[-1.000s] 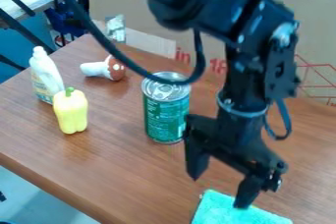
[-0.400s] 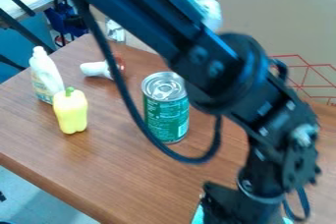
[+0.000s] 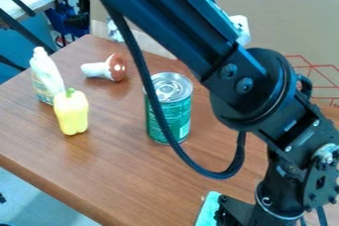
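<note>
The black gripper [image 3: 242, 214] is low at the bottom right edge, over the turquoise cloth [image 3: 208, 210], and its fingertips are cut off by the view's lower edge. Whether it holds the cloth cannot be seen. Up and left of it stands a green can [image 3: 179, 116], upright, with the arm's cable passing in front. A yellow bell pepper [image 3: 71, 112] stands at the left, beside a white bottle [image 3: 46, 75]. Behind them lies a toy mushroom [image 3: 106, 68] with a brown, white-spotted cap.
The wooden table [image 3: 126, 180] has its front edge running from the left down to the bottom. A large cardboard sheet [image 3: 291, 27] stands behind the table. The upper arm crosses from the top left over the back right.
The arm and gripper have moved down and to the right, the gripper's fingertips leaving the view at the bottom. The cable has swung down across the can. The pepper, bottle and mushroom have not moved.
</note>
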Robot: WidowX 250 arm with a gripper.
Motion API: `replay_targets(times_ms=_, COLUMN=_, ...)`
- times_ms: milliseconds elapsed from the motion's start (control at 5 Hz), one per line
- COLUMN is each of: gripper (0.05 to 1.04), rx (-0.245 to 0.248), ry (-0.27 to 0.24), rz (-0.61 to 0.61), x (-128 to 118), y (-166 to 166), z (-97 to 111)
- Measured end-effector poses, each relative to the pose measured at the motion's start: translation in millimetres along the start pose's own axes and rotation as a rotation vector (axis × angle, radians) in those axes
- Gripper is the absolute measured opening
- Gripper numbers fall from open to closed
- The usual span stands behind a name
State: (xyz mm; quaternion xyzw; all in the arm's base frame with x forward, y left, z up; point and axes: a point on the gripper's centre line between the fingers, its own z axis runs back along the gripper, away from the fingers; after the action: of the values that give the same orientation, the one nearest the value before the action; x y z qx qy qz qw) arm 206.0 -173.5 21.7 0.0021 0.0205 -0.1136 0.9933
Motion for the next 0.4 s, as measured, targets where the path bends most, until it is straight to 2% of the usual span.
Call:
replay_targets(times_ms=200, gripper=1.001, rx=0.022, ry=0.001, rz=0.031, x=11.1, y=12.3, z=0.6)
replay_targets(times_ms=400, gripper=1.001, rx=0.030, ry=-0.017, rz=0.090, x=34.3, y=42.6, z=5.6)
